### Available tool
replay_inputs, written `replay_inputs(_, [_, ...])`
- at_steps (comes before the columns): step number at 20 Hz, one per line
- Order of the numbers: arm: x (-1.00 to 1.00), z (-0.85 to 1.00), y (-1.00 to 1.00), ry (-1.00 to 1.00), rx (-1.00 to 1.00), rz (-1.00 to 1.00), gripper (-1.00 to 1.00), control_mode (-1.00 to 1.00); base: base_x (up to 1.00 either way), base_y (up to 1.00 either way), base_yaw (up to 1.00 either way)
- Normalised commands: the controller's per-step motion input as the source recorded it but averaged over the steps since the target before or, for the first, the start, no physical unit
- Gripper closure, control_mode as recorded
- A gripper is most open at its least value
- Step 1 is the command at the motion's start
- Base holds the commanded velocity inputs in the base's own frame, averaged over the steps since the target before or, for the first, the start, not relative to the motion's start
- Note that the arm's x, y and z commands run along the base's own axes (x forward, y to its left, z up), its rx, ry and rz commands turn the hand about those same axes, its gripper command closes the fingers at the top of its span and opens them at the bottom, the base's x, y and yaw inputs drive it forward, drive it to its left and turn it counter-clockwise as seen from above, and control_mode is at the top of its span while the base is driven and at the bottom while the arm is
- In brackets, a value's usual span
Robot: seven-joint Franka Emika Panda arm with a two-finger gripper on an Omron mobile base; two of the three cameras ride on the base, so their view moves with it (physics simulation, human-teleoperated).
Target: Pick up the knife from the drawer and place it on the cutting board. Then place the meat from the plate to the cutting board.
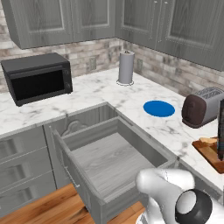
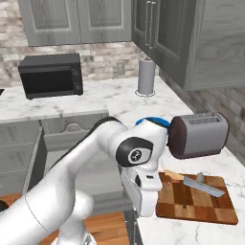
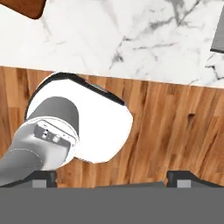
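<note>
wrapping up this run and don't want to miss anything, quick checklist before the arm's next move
1. knife lying on the cutting board: ok
2. drawer emptied: ok, it stands open with a bare floor
3. plate cleared: ok, bare blue, nothing on it
4. meat on the board: cannot tell, a small grey piece sits by the blade but is too small to identify
5. hand free: ok, fingers wide apart, nothing between them, facing the wood floor
</note>
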Motion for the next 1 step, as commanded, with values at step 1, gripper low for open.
replay_inputs(1, [-0.14, 0.63, 0.55, 0.0, -0.14, 0.0, -1.0, -1.0, 0.0, 0.0, 0.0])
